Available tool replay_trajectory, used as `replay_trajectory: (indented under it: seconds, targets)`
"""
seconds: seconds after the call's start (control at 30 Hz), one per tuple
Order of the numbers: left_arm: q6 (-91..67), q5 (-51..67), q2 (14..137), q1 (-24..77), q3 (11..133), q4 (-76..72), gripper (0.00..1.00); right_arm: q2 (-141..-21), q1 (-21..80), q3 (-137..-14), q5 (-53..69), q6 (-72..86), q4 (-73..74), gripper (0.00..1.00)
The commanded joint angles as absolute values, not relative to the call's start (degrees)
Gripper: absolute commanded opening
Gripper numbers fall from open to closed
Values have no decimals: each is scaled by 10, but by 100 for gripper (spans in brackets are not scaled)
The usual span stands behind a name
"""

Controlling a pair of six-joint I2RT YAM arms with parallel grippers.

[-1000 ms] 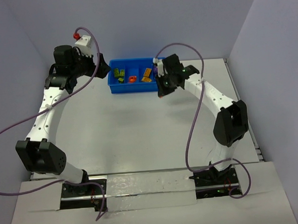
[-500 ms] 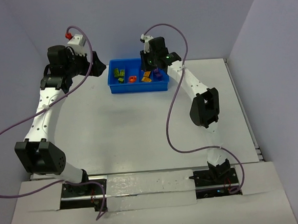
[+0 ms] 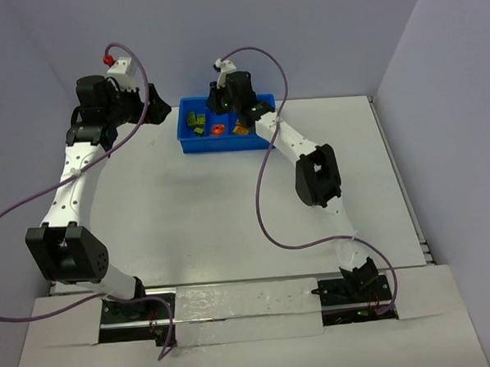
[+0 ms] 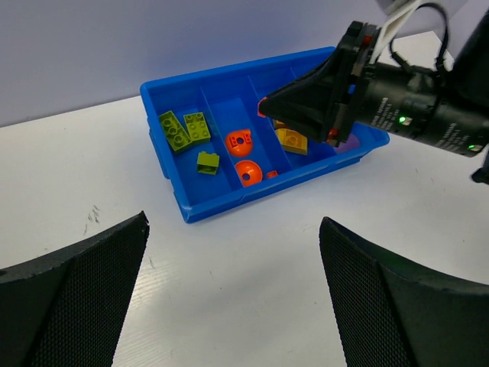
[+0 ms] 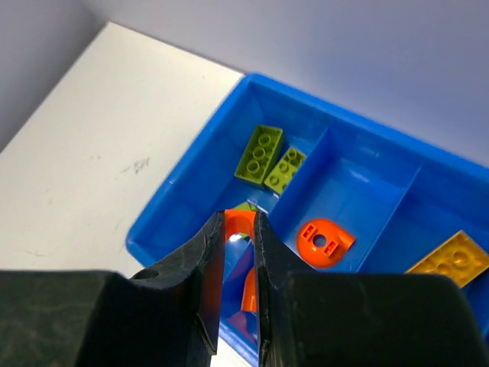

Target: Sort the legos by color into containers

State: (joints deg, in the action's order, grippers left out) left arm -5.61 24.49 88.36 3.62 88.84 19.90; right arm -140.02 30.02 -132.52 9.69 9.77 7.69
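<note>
Inside blue bin (image 4: 221,208), colour-grouped legos (image 4: 240,142)

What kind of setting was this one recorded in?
Probably a robotics lab cell: white table boxed in by plain wall panels, left arm and right arm bolted at its near edge, blue bin of legos.

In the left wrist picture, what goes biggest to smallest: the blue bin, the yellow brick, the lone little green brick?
Largest: blue bin, by far.
Then: yellow brick, partly hidden.
Smallest: lone little green brick.
Both bricks lie about equally far away.
</note>
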Motion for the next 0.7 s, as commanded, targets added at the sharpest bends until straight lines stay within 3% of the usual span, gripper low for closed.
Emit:
replay_trajectory:
  seconds: [0.0,0.1,0.2,0.27,0.33,0.43,0.67]
  targets:
    - [-62,254,890,29,903,173,99,-1441,303,-1361,78,136,24,1]
    - [-61,255,893,27,906,173,99,-1439,303,-1337,58,147,8,2]
    - [-61,255,896,26,909,175,99,-1437,302,-1323,60,154,6,10]
    - [-61,255,899,25,912,174,99,-1441,302,-1323,63,159,10,20]
    - [-61,255,902,25,913,175,99,-1448,302,-1333,62,164,16,36]
    - [-62,253,903,25,913,174,99,-1451,302,-1331,62,168,20,49]
    - [-63,244,908,25,929,190,99,-1427,302,-1326,68,164,32,60]
